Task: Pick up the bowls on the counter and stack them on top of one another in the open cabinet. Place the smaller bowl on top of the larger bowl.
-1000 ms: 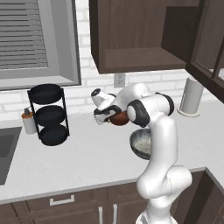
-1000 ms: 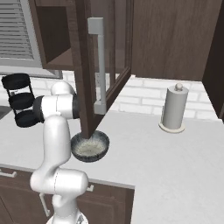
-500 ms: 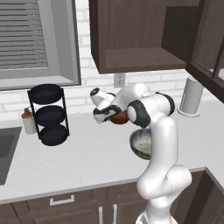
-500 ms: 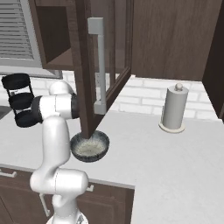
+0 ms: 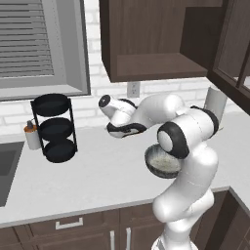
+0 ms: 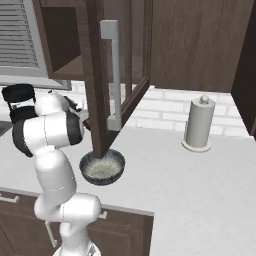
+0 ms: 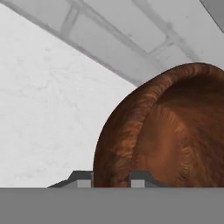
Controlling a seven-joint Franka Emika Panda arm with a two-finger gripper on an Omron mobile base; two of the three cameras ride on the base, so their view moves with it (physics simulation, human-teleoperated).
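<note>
On my left I see a black rack (image 5: 54, 128) with three round trays. A little bottle (image 5: 32, 137) stands just beside it, and a sink (image 5: 7, 172) is at the edge. A paper towel roll (image 6: 199, 123) stands far right by the white brick wall (image 6: 160, 111). A window (image 5: 34, 45) has blinds.

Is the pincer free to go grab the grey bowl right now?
Probably not: the pincer already straddles the brown bowl's rim. The grey bowl sits uncovered on the counter.
</note>
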